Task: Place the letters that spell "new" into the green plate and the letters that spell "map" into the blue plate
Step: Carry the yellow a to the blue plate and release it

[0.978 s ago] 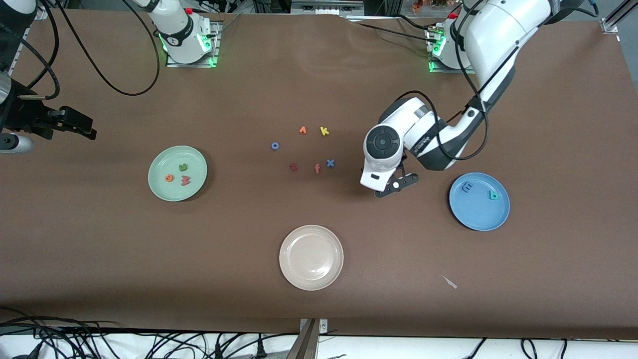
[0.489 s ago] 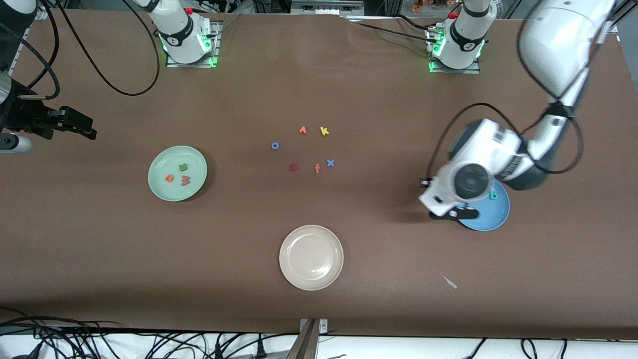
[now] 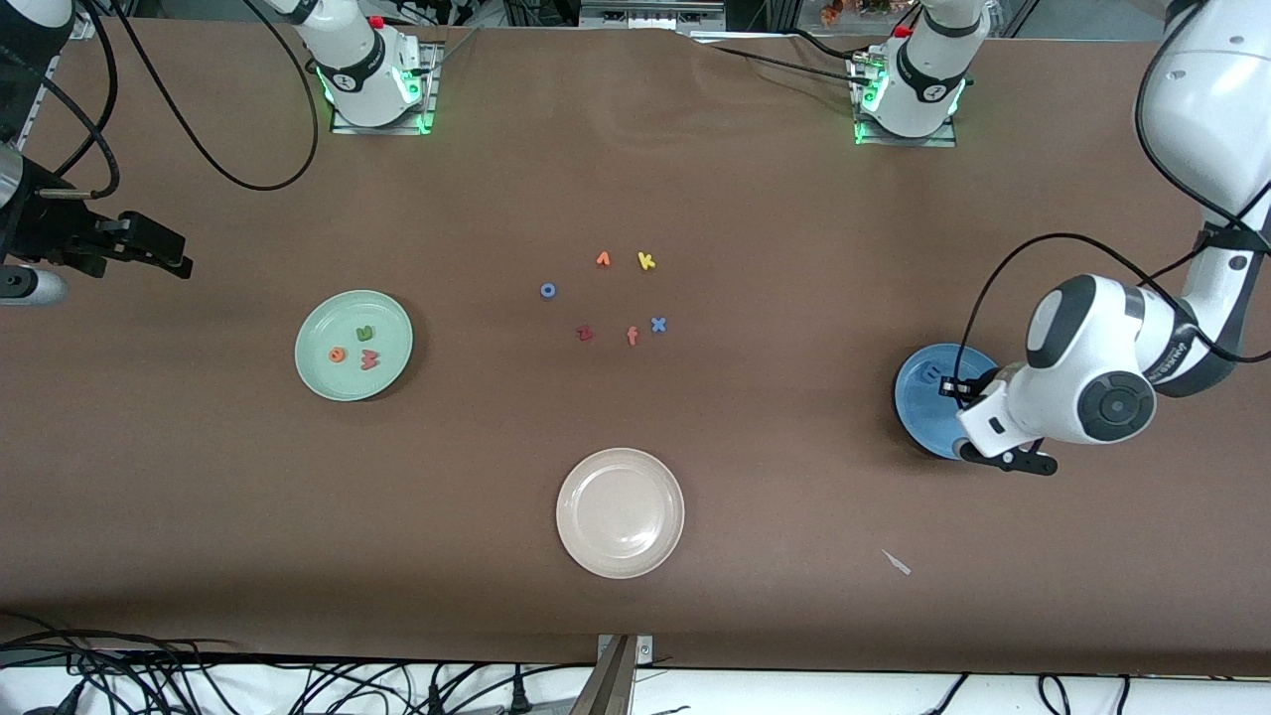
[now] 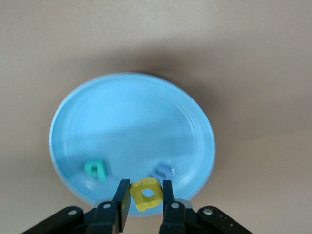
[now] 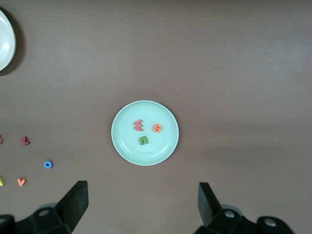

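- my left gripper [image 4: 145, 195] hangs over the blue plate [image 4: 131, 122], pinching the yellow p [image 4: 146, 193].
- the teal a [image 4: 96, 169] and blue m [image 4: 163, 171] lie in that plate.
- my right gripper [image 5: 141, 204] waits, jaws wide apart, high above the green plate [image 5: 165, 146].
- the green n [image 5: 143, 141], orange e [image 5: 157, 128] and red w [image 5: 138, 125] lie in it.
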